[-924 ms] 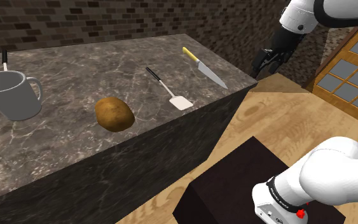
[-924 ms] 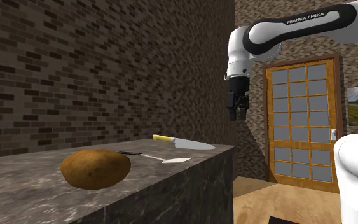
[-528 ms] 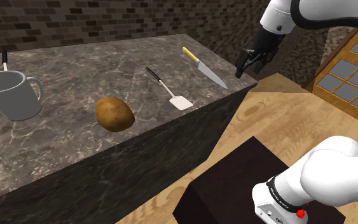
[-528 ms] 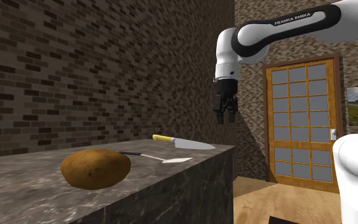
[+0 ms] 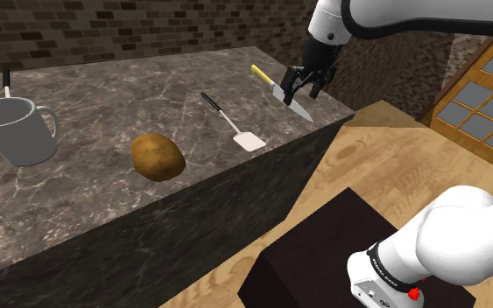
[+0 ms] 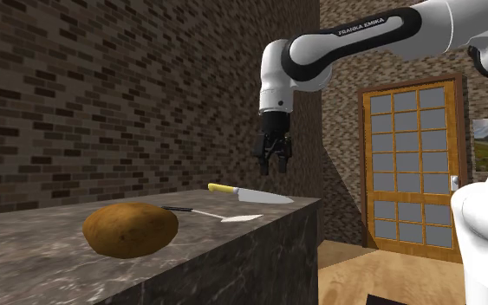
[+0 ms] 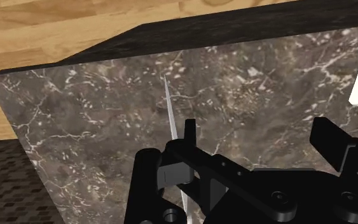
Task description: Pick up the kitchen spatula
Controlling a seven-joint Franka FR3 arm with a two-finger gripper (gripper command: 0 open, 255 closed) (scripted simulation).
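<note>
The all-black end effector (image 5: 295, 91), fingers spread apart, is held over the yellow-handled knife (image 5: 261, 74), seemingly well clear of the black-handled white spatula (image 5: 235, 128).

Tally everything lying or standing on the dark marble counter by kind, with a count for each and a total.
Brown potato: 1
Grey mug: 1
Yellow-handled kitchen knife: 1
Black-handled spatula with a white blade: 1
Black-handled utensil lying behind the mug: 1
Total: 5
</note>
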